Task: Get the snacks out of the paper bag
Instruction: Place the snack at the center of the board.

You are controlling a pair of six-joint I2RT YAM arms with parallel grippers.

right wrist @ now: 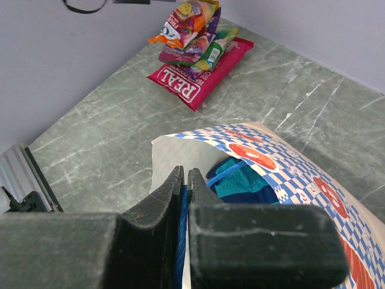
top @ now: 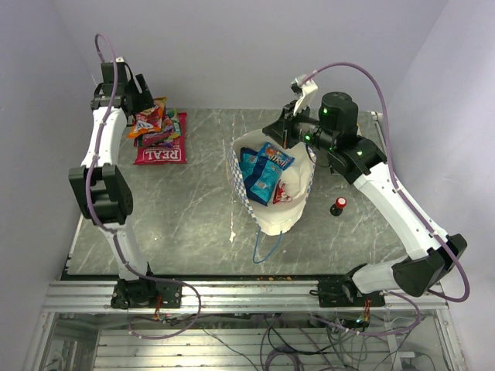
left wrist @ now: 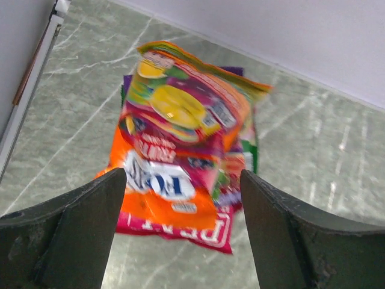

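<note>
Several snacks out, far left of bench: red REAL packet, orange packet, pink-purple candy bags, stacked. Left claw spread above stack, holding nothing. Centre-right: paper bag, mouth open, blue candy bags and a red-white packet inside. Right claw pressed together, pinching bag's blue cord handle. Right of bag: red-and-black knob, apart. Judged: roughly half done; bag contents remain.

"REAL" — white letters on the red packet
</note>
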